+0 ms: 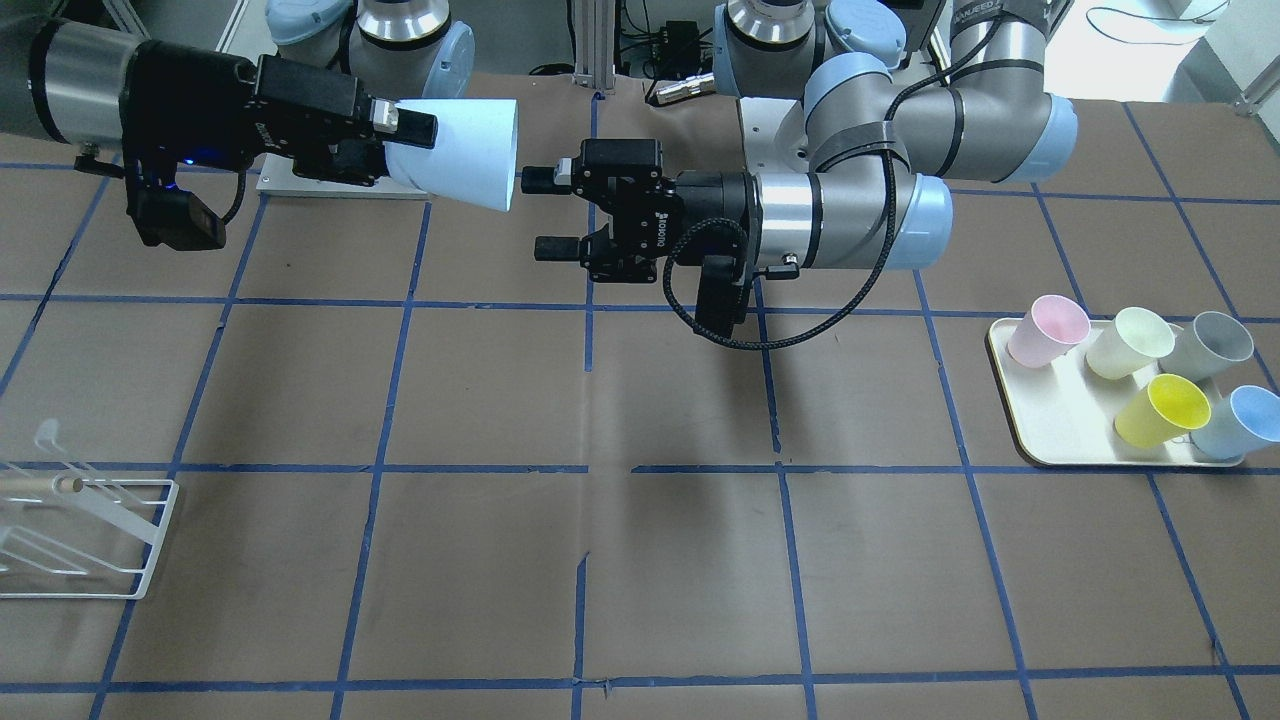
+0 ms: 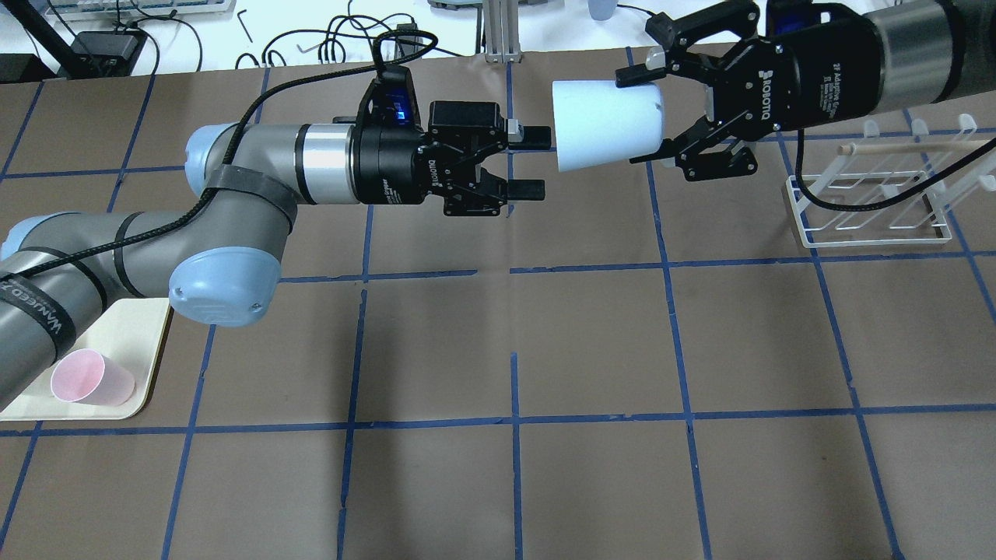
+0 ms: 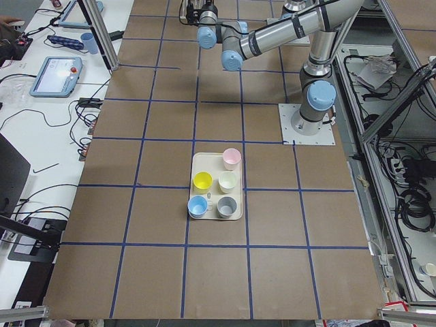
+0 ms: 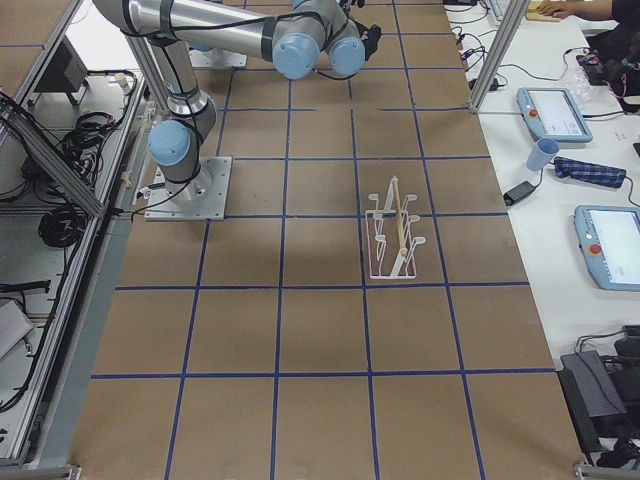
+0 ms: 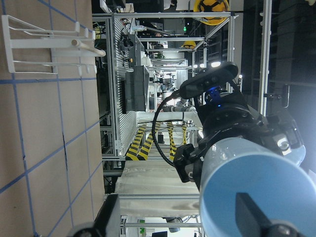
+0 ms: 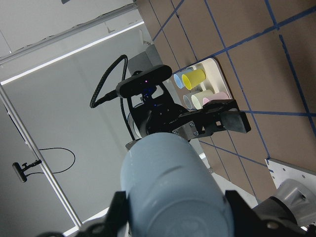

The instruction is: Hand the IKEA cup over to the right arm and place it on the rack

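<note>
The pale blue IKEA cup [image 1: 460, 150] is held on its side in the air over the far middle of the table, mouth towards my left gripper. My right gripper [image 1: 405, 150] is shut on its narrow bottom end; it also shows in the overhead view [image 2: 630, 117] and in the right wrist view [image 6: 177, 212]. My left gripper [image 2: 545, 163] is open just off the cup's [image 2: 603, 124] rim, with one finger [image 5: 252, 212] at the cup's mouth. The white wire rack [image 2: 871, 202] stands on the table below and beyond the right arm, with nothing on it.
A cream tray [image 1: 1050, 420] on my left side holds a pink cup [image 1: 1045, 330], a cream cup [image 1: 1130, 342], a grey cup [image 1: 1210, 345], a yellow cup [image 1: 1165, 408] and a second blue cup [image 1: 1235, 420]. The brown table is marked with blue tape lines.
</note>
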Controlling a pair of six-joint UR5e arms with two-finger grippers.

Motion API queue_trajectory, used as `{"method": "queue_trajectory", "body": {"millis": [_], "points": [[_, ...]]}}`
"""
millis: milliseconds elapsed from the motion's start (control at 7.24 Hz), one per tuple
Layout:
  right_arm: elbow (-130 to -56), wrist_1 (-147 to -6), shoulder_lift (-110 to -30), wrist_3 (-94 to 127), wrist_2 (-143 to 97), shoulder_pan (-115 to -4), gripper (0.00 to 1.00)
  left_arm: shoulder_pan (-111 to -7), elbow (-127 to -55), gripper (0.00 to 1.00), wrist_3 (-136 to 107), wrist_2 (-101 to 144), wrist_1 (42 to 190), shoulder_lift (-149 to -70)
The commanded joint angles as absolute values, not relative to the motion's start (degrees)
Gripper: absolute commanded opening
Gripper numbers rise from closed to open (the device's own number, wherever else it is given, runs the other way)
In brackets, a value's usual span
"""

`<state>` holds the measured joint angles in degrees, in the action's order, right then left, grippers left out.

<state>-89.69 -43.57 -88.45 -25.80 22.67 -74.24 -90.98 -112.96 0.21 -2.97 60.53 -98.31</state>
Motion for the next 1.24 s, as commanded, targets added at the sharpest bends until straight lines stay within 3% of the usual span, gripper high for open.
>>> {"method": "queue_trajectory", "body": {"millis": [0,414,691,1105], "points": [[-87.02,-52.68,-88.33,-20.32,32.7,-74.27,0.3,-88.25,-113.2,0.88,-8.15,-3.51,55.63,-98.18],[-87.01,-71.14,-88.07,-15.21,57.23,-74.27,0.3,-81.67,-112.77,1.0,-7.47,-14.08,55.28,-98.26],[-87.27,-84.22,-85.62,-15.47,69.38,-74.18,0.3,-79.47,-111.89,1.0,-7.38,-28.13,55.55,-98.17],[-87.28,-97.08,-81.14,-17.92,82.22,-67.87,0.27,-79.89,-104.79,1.0,-7.29,-60.9,62.54,-96.77]]}}
